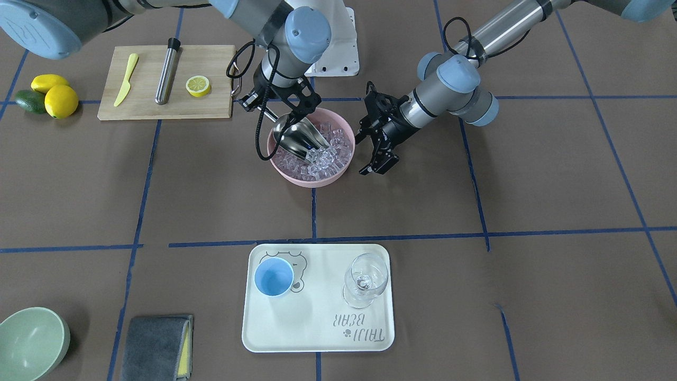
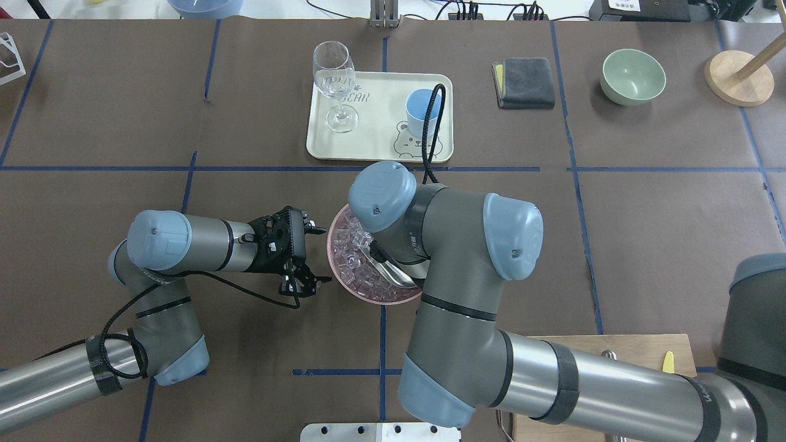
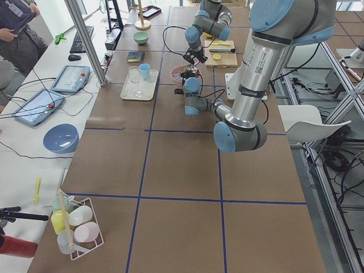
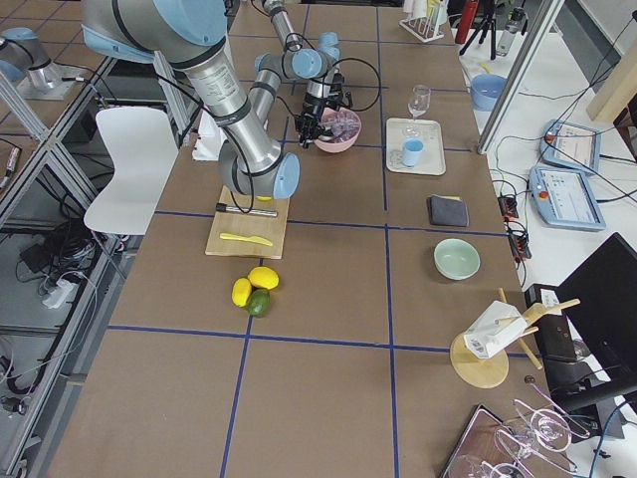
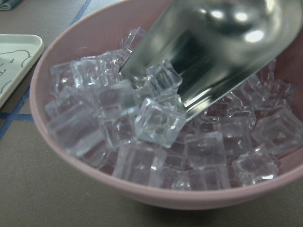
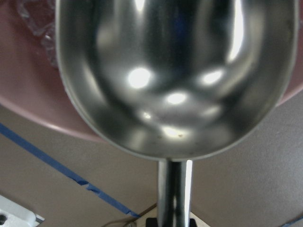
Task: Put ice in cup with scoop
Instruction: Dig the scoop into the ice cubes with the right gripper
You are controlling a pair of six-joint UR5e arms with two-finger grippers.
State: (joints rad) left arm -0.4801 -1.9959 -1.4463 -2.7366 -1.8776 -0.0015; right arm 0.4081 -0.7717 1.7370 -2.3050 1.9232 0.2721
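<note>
The steel scoop lies tilted in a pink bowl, its open mouth pushed into the clear ice cubes. My right gripper is shut on the scoop's thin handle at the bowl's back edge. My left gripper is open and empty, just beside the bowl's rim, fingers apart. The left wrist view shows the scoop against the ice. The light-blue cup stands upright and apart on a white tray; it also shows in the overhead view.
A wine glass stands on the tray beside the cup. A cutting board holds a yellow knife, a steel cylinder and a lemon half. Lemons and an avocado, a green bowl and a grey cloth sit at the edges.
</note>
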